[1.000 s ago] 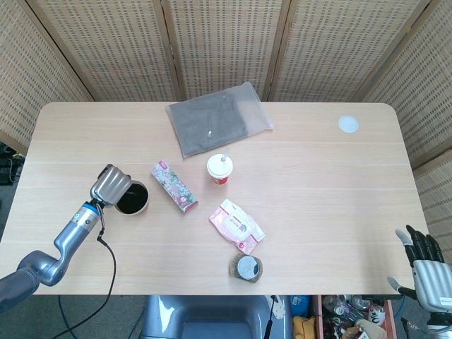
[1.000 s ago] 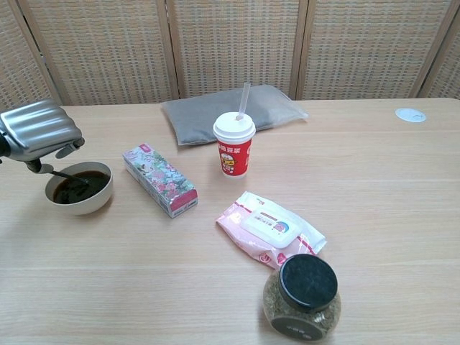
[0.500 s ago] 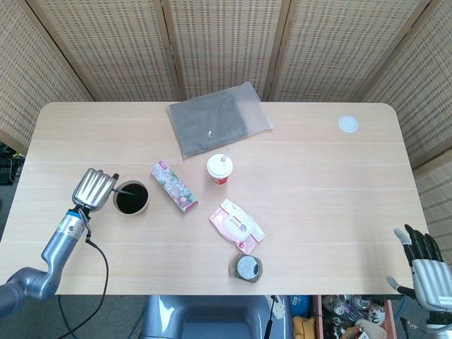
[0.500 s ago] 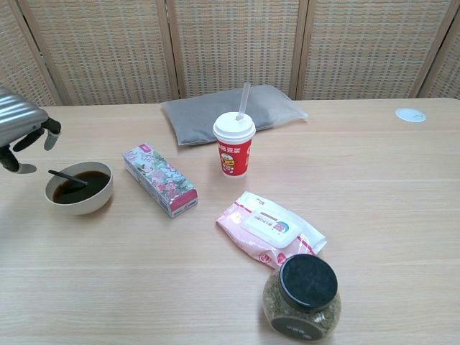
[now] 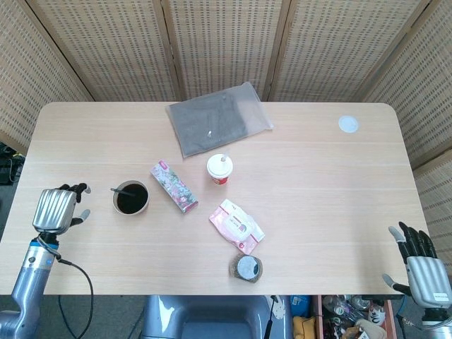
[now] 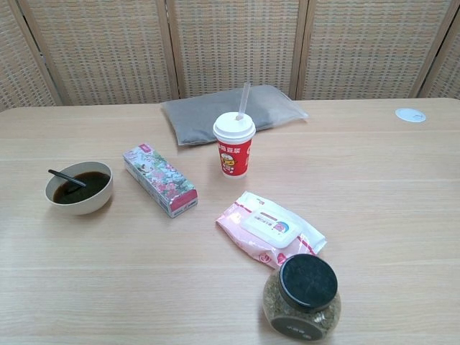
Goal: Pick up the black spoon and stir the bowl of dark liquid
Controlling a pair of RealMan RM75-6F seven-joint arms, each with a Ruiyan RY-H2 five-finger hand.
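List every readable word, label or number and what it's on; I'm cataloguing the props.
None reads clearly.
Red cup: characters printed in a band, too blurred to read.
Wipes pack: label print too small.
Floral box: pattern only, any text too small.
Jar: no legible label.

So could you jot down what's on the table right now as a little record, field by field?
bowl: holds dark liquid, near the table's left edge
black spoon: rests in the bowl, handle over the rim
left robot hand: beside the bowl, apart, holding nothing
right robot hand: off the table's right corner, fingers apart
cup: red, lidded, straw upright
flowered box: between bowl and cup
wipes pack: pink
jar: black lid
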